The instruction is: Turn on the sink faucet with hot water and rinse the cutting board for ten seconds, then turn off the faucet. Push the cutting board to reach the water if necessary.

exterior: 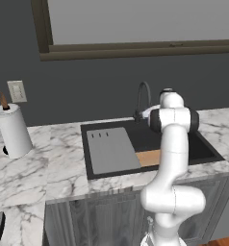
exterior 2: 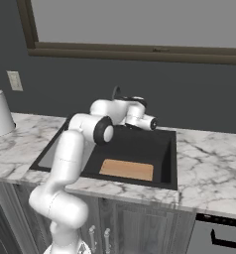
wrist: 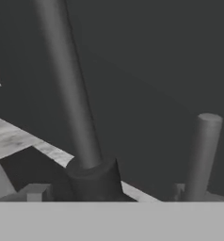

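Hand (exterior 2: 121, 110) spread wide at the sink faucet (exterior: 143, 98) base, cutting board (exterior 2: 127, 169) flat in sink (exterior 2: 140, 148)

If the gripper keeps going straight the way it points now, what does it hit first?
Most likely the sink faucet: its base and upright stem stand just ahead, slightly left of centre, with a slimmer post to the right. Depth is unclear; the dark wall lies beyond.

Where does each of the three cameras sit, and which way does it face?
Left base view: behind the arm to its left, looking forward and down at the black recessed sink; the white arm rises at lower right.
Right base view: behind to its right, same sink; the arm rises at lower left.
Hand view: on the hand, close up on the slim dark gooseneck faucet.
Both base views share the tan wooden cutting board lying in the basin and the white paper towel roll.
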